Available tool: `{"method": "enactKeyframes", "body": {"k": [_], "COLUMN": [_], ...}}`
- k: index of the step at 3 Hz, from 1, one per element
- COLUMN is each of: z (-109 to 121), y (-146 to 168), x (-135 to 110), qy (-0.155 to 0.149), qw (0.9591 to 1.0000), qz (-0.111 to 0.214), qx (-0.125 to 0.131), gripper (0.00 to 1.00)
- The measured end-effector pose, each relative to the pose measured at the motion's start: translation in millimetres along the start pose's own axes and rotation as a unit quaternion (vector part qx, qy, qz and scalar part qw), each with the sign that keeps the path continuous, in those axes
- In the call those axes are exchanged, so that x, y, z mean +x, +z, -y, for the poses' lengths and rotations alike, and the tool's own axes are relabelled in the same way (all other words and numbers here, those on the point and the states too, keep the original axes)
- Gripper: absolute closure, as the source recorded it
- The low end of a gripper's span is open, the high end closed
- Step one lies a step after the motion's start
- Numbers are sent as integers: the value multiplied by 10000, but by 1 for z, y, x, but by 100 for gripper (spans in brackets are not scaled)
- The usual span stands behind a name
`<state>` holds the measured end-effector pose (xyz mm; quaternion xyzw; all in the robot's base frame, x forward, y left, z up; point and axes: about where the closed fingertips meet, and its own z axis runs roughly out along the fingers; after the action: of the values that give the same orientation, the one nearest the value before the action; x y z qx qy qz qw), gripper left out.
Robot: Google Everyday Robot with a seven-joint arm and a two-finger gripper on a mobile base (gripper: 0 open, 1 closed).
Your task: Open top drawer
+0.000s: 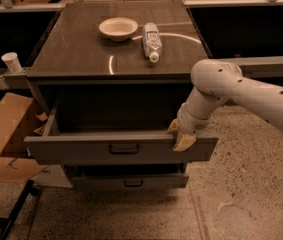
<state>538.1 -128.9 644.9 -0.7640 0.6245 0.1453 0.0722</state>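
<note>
— Where is the top drawer [71, 150]?
— Standing well out from the cabinet [76, 54], its front forward of the lower drawer [96, 182].
— And the gripper [179, 136]?
— At the right end of that front's upper edge, right of the black handle [124, 148]. One finger is behind the panel and one in front, pinching it.
— On top?
— A bowl [118, 28], with a bottle [152, 41] lying beside it.
</note>
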Motion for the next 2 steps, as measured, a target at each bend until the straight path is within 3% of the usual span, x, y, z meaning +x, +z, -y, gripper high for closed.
{"method": "enactKeyframes", "body": {"k": [1, 2], "z": [-9, -9], "y": [4, 4], "x": [2, 2], "qy": [103, 103], "qw": [9999, 9999], "qz": [75, 75], "qx": [24, 24], "gripper": [100, 81]}}
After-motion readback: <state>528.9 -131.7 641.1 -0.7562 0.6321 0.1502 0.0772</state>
